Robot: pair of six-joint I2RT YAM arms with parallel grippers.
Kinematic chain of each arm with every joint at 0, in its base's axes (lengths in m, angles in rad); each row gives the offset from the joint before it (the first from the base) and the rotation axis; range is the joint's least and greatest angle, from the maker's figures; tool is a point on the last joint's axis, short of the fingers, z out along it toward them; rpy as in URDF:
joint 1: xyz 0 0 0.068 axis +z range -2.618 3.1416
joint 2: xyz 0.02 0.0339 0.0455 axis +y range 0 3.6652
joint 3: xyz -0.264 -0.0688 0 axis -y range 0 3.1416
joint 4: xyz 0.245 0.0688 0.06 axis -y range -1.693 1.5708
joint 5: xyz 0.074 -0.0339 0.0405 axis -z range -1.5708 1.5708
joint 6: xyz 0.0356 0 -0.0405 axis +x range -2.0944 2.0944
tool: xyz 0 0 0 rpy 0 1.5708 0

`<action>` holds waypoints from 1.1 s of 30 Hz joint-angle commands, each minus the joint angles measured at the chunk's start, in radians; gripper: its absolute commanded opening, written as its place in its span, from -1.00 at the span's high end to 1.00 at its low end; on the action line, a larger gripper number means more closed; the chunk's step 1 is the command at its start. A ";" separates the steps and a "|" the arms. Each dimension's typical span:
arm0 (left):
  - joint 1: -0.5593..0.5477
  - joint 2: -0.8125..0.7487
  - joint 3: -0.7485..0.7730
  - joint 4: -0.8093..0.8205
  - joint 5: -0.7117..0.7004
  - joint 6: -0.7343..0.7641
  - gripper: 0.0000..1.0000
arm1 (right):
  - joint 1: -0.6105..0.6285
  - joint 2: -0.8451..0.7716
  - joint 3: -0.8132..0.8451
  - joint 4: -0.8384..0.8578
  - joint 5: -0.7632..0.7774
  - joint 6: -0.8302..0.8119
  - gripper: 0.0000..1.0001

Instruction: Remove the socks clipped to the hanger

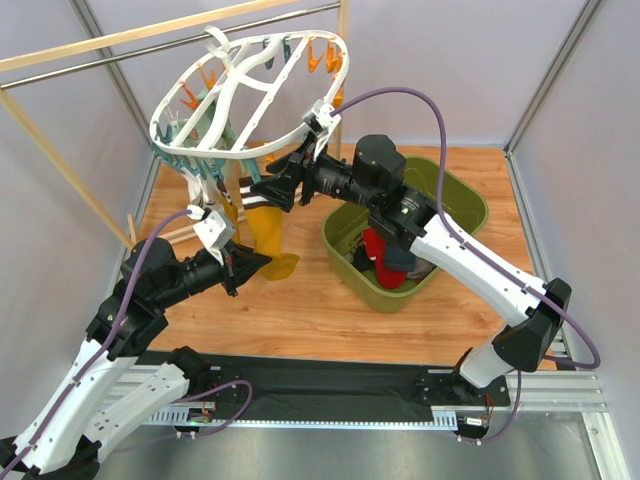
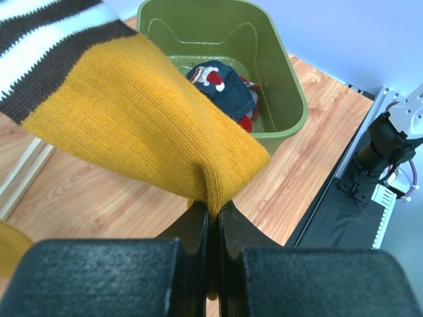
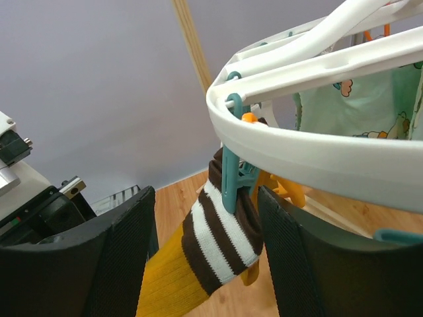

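Pinching the toe of the mustard sock [image 2: 132, 112] in our closed left hand [image 2: 213, 212], we hold our right hand [image 3: 206, 198] open around the teal clip [image 3: 231, 178] pinning its striped cuff to the hanger [image 3: 317, 155]

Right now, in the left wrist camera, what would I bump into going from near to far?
left claw, pinching → yellow sock → green bin, with a dark blue sock inside it
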 commanded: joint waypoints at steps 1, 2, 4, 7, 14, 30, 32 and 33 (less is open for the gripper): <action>0.002 0.000 0.033 0.022 0.000 0.015 1.00 | -0.011 -0.011 -0.005 0.067 -0.026 0.033 -0.30; 0.002 0.000 0.033 0.022 0.003 0.015 1.00 | -0.012 -0.010 -0.004 0.068 -0.027 0.032 -0.31; 0.002 -0.001 0.034 0.024 0.003 0.015 1.00 | -0.016 -0.002 0.001 0.074 -0.026 0.035 -0.36; 0.002 -0.001 0.033 0.027 0.006 0.015 1.00 | -0.022 0.009 0.007 0.090 -0.038 0.045 -0.41; 0.002 0.000 0.034 0.036 0.017 0.017 1.00 | -0.023 0.062 0.025 0.130 -0.050 0.117 -0.47; 0.002 0.003 0.054 0.013 0.034 0.038 1.00 | -0.019 -0.029 -0.090 0.197 -0.027 0.159 -0.08; 0.002 0.003 0.054 0.013 0.042 0.038 1.00 | -0.014 -0.051 -0.080 0.179 -0.044 0.151 -0.02; 0.003 0.003 0.054 0.016 0.055 0.041 1.00 | -0.011 -0.056 -0.079 0.156 -0.047 0.148 0.00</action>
